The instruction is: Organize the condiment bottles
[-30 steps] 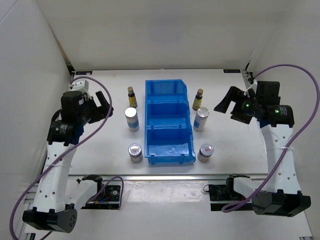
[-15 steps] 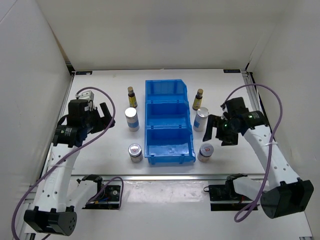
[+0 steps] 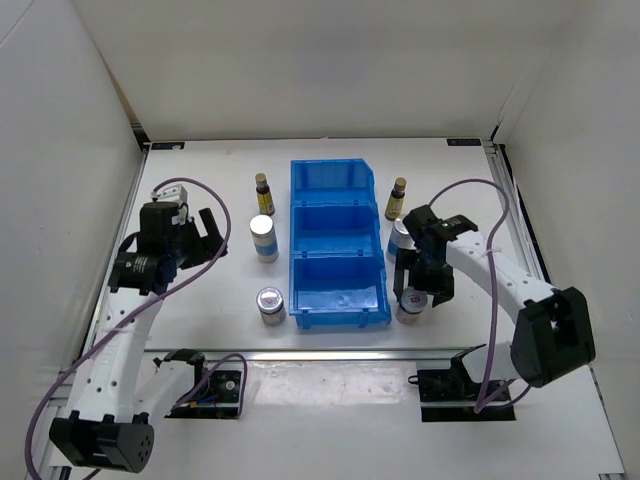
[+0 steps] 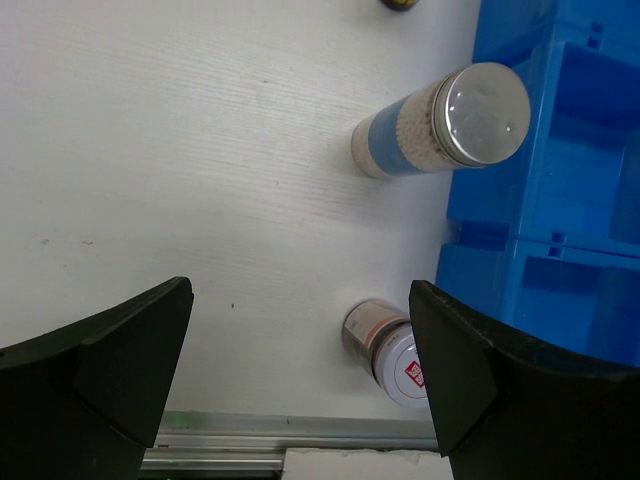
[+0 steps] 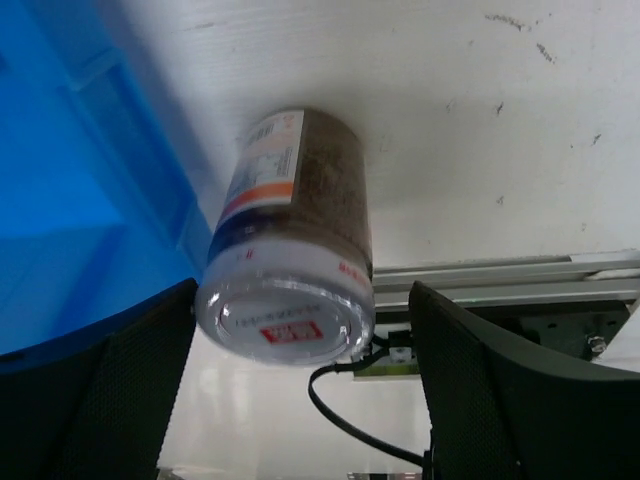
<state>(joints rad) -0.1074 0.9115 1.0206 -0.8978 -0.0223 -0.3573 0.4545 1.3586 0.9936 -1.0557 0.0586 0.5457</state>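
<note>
Six condiment containers stand on the bench [image 3: 190, 170], three on either side of the blue three-compartment bin [image 3: 338, 312]. I see my right pincer [image 5: 300, 340] spread wide around the right red-lidded jar [image 5: 290, 250] (no contact that I can make out), just beside the bin. My left pincer [image 4: 300, 370] gapes wide above the bench, near the left white-blue cylinder [image 4: 440, 130] and the left red-lidded jar [image 4: 390, 345].

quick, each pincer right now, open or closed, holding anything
left pincer: open, holding nothing.
right pincer: open, one finger on either side of the red-marked jar, not clamped on it.
</note>
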